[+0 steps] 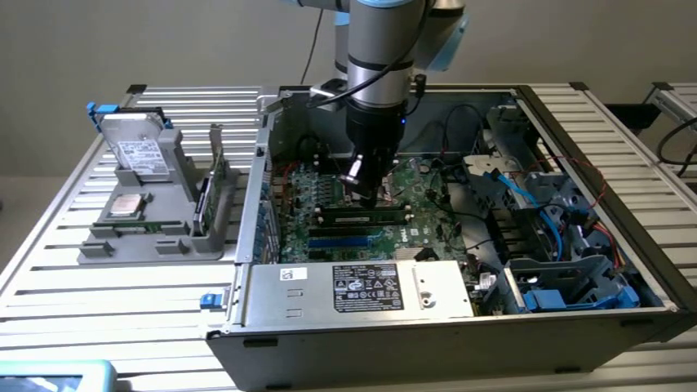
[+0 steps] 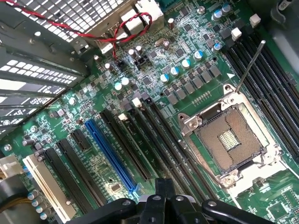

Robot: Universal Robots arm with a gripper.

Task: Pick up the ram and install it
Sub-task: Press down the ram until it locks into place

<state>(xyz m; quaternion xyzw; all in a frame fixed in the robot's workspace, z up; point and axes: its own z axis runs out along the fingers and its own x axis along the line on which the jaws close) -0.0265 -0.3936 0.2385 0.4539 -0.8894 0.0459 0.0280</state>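
Robot's black hand (image 1: 363,186), fingers pressed together, hovered low inside the open grey computer case (image 1: 436,314). Long green RAM stick (image 1: 361,219) lay seated in a motherboard slot just beneath it.

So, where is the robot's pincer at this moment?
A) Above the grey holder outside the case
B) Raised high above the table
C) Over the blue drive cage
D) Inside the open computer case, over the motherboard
D: in the exterior view the pincer is down inside the open computer case, just above the motherboard, and away from the grey holder.
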